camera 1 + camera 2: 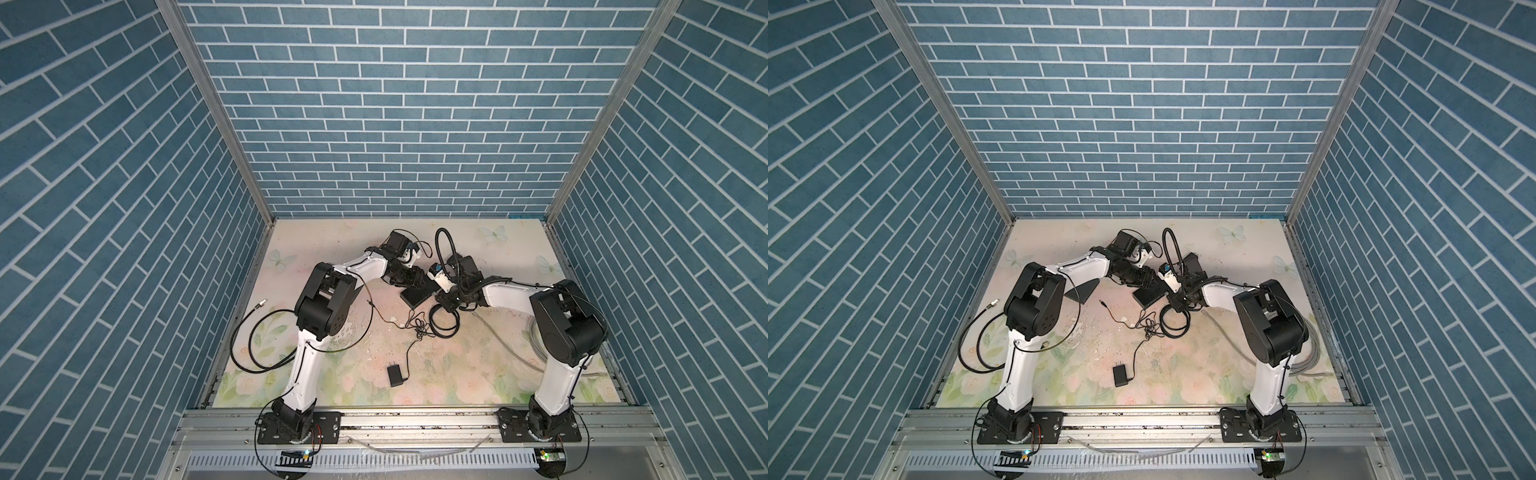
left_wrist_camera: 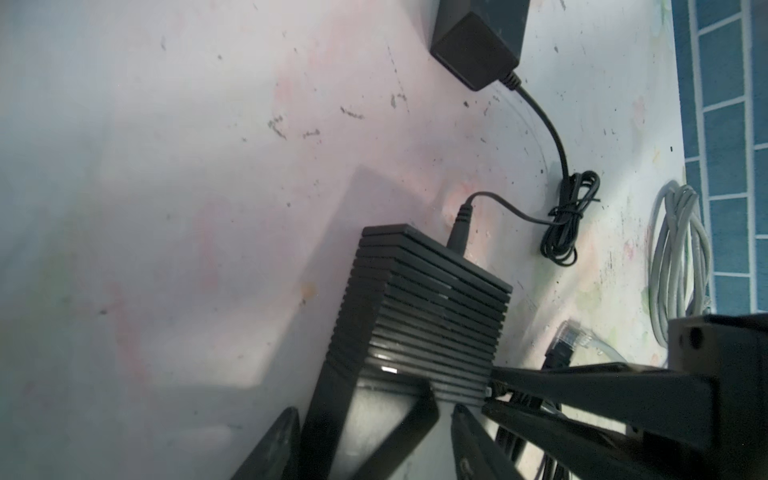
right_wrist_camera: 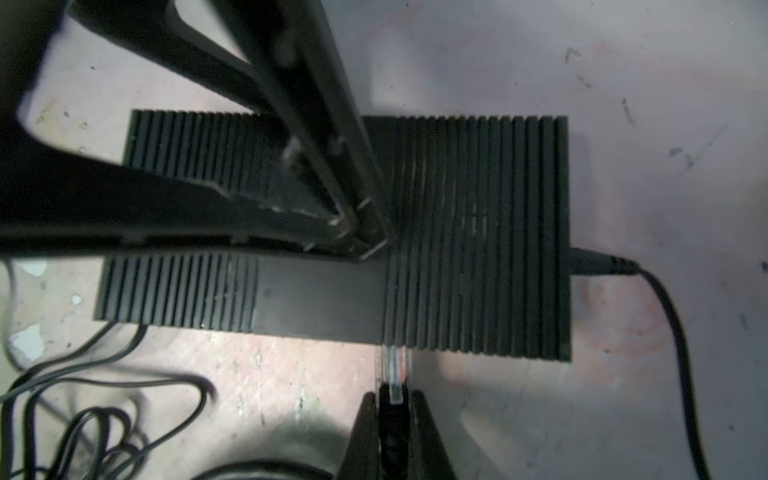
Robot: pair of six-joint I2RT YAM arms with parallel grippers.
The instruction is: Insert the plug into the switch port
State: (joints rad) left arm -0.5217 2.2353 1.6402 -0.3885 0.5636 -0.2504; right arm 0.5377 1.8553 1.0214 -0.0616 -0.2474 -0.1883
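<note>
Black ribbed switch [image 1: 417,296] sat mid-worktop [image 1: 457,374] in both top views, with both arms reaching in over it. Left wrist view: the left hand [image 2: 374,415], half-wide, straddled the switch's sides, clamping it. Right wrist view: the right hand [image 3: 392,401], narrow, pinched the clear plug [image 3: 392,370], whose tip touched the switch's edge.

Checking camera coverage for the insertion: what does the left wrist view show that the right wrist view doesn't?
Left wrist only: power adapter, grey cable coil, blue wall. Right wrist only: plug tip meeting the switch edge, pinched by the right gripper; depth unclear. Both: switch, plug, power lead, left gripper on the switch.
</note>
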